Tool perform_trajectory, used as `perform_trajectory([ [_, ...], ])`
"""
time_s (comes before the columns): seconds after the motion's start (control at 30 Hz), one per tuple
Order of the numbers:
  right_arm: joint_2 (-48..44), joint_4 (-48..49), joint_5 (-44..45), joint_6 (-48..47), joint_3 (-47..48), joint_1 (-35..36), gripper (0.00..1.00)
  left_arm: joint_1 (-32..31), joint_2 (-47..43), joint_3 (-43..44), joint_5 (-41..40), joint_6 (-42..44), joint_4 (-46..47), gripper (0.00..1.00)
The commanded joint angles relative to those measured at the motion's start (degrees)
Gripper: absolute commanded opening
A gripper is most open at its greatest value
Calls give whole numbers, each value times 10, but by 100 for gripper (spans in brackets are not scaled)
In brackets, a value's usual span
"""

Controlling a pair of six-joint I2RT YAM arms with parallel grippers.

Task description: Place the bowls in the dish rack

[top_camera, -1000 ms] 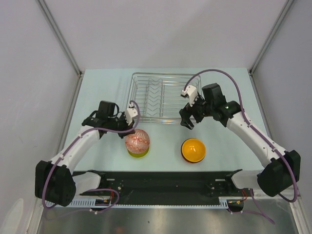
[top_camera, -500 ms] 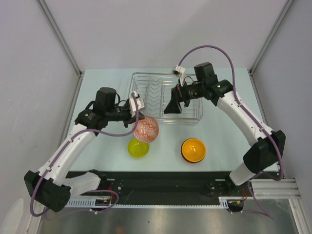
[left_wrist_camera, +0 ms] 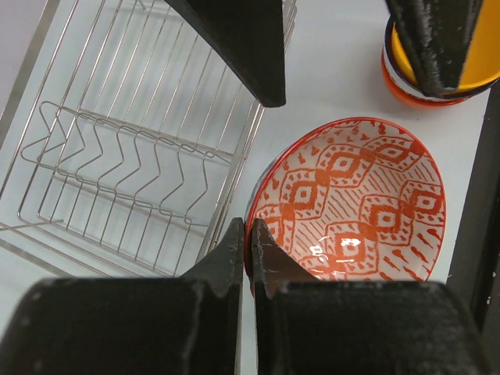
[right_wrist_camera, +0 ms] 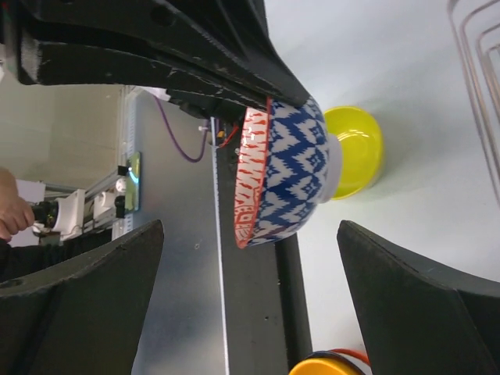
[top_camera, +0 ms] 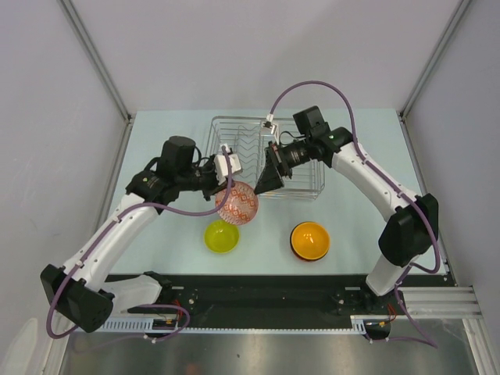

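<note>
My left gripper (top_camera: 224,186) is shut on the rim of the zigzag bowl (top_camera: 237,203), red inside and blue-and-white outside, and holds it in the air by the near edge of the dish rack (top_camera: 234,121). In the left wrist view the fingertips (left_wrist_camera: 250,234) pinch the bowl's (left_wrist_camera: 351,203) left rim beside the rack (left_wrist_camera: 117,156). My right gripper (top_camera: 266,178) is open and empty over the rack's near left part, facing the bowl (right_wrist_camera: 285,172) with its jaws spread wide (right_wrist_camera: 250,289). The lime-yellow bowl (top_camera: 221,236) sits empty on the table below.
An orange bowl (top_camera: 309,239) is stacked on other bowls at the front right, with a red rim showing under it (left_wrist_camera: 406,90). The rack holds no bowls. The black rail (top_camera: 250,289) runs along the near edge.
My left gripper lifted the zigzag bowl off the lime-yellow bowl and carried it up and right toward the rack. My right arm swung left across the rack to face the bowl.
</note>
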Motion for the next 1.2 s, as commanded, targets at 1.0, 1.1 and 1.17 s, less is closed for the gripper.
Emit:
perform_trajectory([
  [1.0,53,80,-126,97,-14,24,77,-8,-10,45,51,-43,63,0],
  [1.1,51,80,-126,99,-18,23,73,-9,-10,39,49,-39,68,0],
  [1.17,51,79,-131,101,-18,20,71,-8,-10,31,46,-36,69,0],
])
